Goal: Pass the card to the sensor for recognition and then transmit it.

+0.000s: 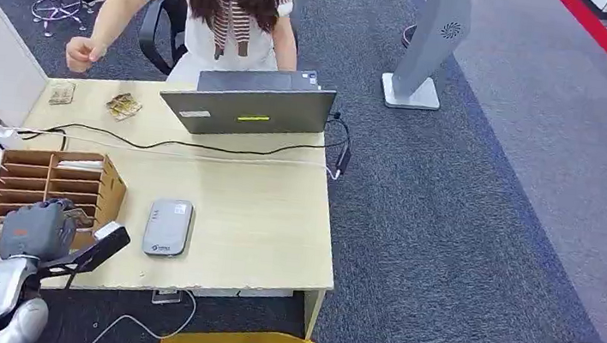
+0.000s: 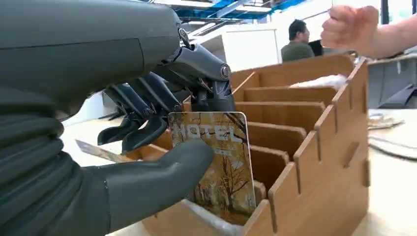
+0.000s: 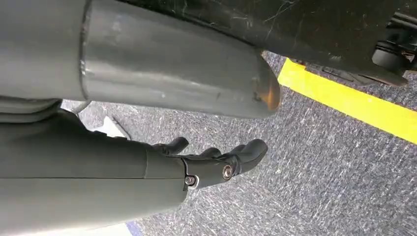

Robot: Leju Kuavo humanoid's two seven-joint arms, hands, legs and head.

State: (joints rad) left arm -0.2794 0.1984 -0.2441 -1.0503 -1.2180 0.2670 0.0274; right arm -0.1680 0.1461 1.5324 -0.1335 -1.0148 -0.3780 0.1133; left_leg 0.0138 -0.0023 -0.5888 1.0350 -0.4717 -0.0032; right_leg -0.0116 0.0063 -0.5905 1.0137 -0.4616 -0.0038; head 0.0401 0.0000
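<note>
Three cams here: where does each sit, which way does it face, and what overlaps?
Head view: high on the body, looking forward and down at the table, card rack, sensor and a seated person; left hand at lower left.
Left wrist view: behind the left hand, facing the card rack; thumb and fingers pinch a hotel card.
Right wrist view: on the hanging arm, facing carpet; right hand holds nothing.
Shared: head and left wrist views both show rack and left hand.
</note>
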